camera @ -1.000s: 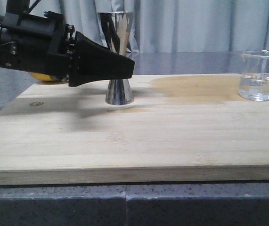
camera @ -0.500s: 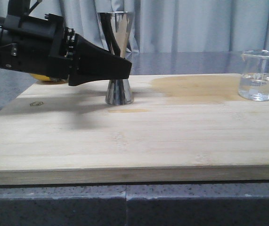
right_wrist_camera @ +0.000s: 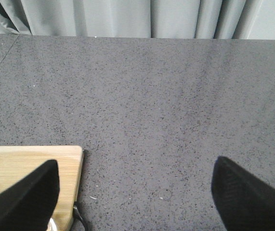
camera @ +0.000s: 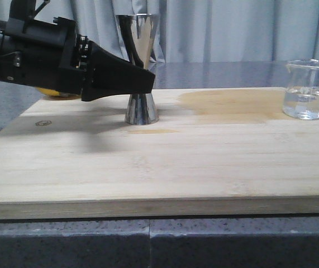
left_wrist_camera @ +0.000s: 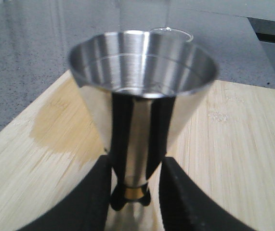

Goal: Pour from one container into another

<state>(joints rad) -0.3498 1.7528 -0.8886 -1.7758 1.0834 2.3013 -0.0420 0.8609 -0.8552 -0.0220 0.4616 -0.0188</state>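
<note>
Underneath, stained wooden board (camera: 159, 162), grey curtains (camera: 232, 28).

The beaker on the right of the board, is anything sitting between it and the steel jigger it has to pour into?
Nothing visible does. Between the beaker and the jigger lies only bare board with a darker stain. The left claw approaches the jigger from the far side.

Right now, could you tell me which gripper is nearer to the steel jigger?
Left. The left gripper straddles the jigger at its waist; the right gripper is open over bare countertop, off the board's corner.
</note>
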